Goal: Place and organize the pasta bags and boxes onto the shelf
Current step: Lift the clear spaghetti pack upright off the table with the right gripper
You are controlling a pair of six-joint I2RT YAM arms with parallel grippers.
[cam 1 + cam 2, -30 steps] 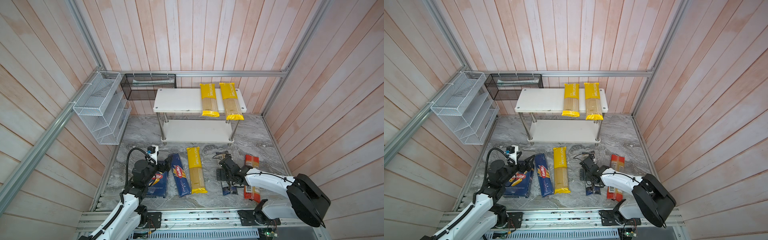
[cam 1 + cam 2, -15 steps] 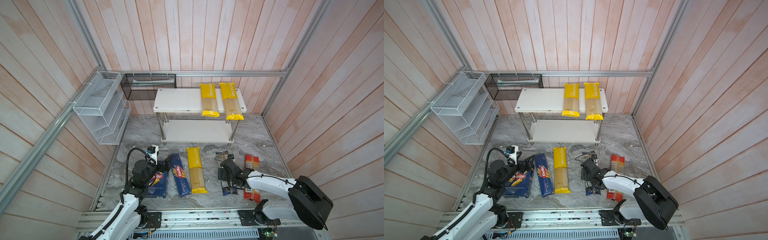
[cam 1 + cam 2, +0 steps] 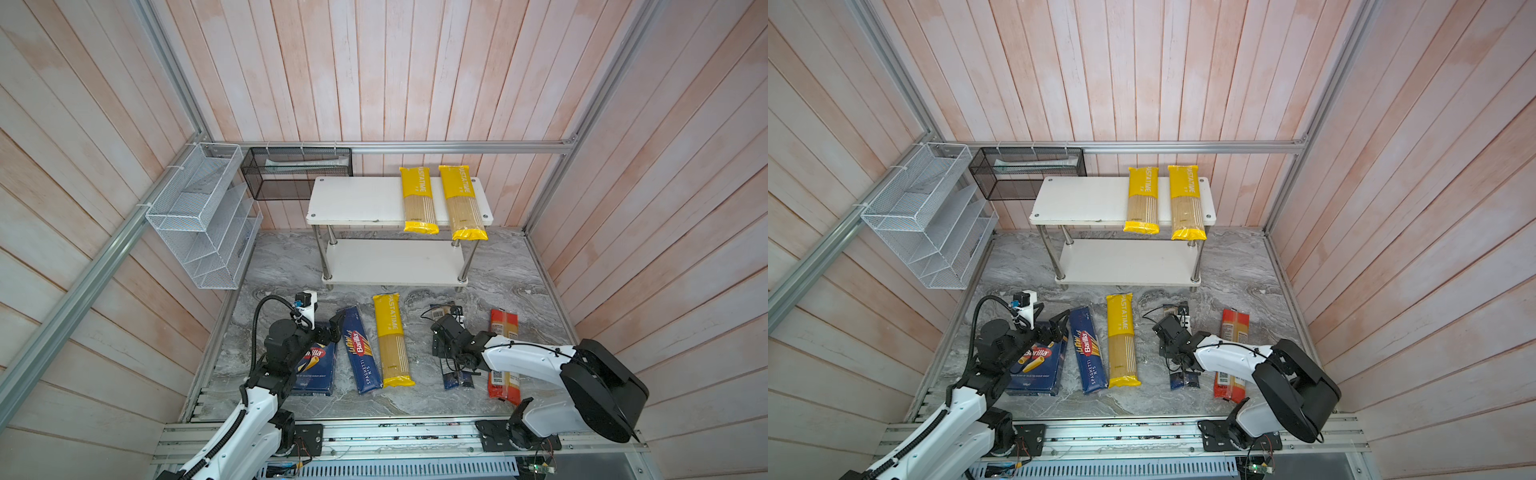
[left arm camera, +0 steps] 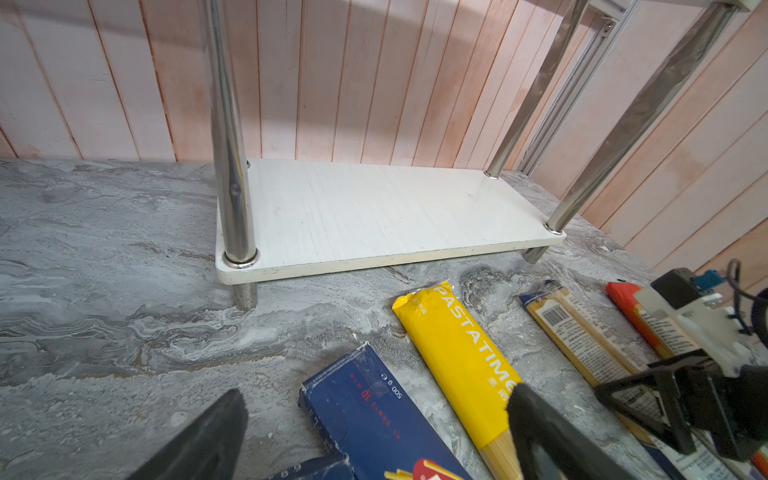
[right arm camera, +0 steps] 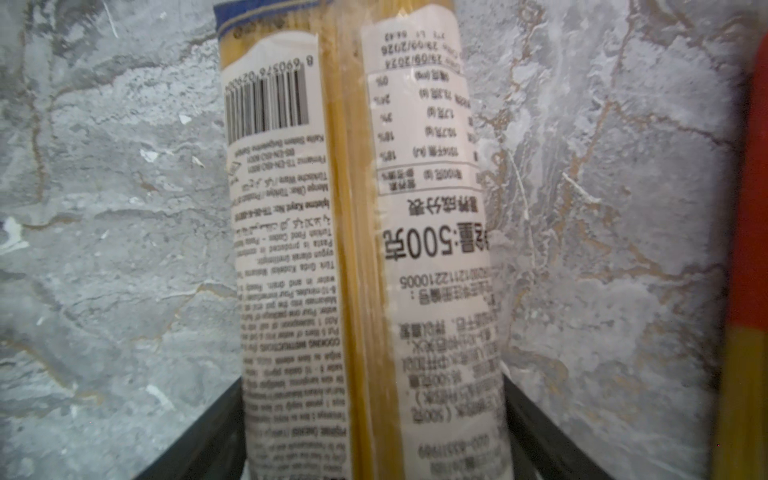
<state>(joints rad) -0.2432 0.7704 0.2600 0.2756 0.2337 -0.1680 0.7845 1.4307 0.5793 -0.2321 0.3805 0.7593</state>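
My right gripper (image 3: pixel 446 357) is down on the floor with its jaws closing around the clear bag with dark-blue ends (image 5: pixel 357 228), which still lies flat. The red-ended bag (image 3: pixel 503 328) lies just right of it. A yellow bag (image 3: pixel 390 336), the Spaghetti box (image 3: pixel 361 353) and the Rigatoni box (image 3: pixel 318 365) lie side by side to the left. My left gripper (image 4: pixel 376 392) hovers open over the far end of the Spaghetti box (image 4: pixel 365 415), holding nothing. Two yellow bags (image 3: pixel 417 199) (image 3: pixel 461 203) rest on the shelf's top board (image 3: pixel 357 199).
The shelf's lower board (image 4: pixel 374 216) is bare between chrome posts (image 4: pixel 232 166). A white wire rack (image 3: pixel 199 216) hangs on the left wall. A black mesh basket (image 3: pixel 297 172) hangs on the back wall beside the shelf. Wooden walls close in the left, back and right.
The right gripper's jaws have narrowed around the blue-ended bag and the arm has shifted slightly along it. The left arm has not moved.
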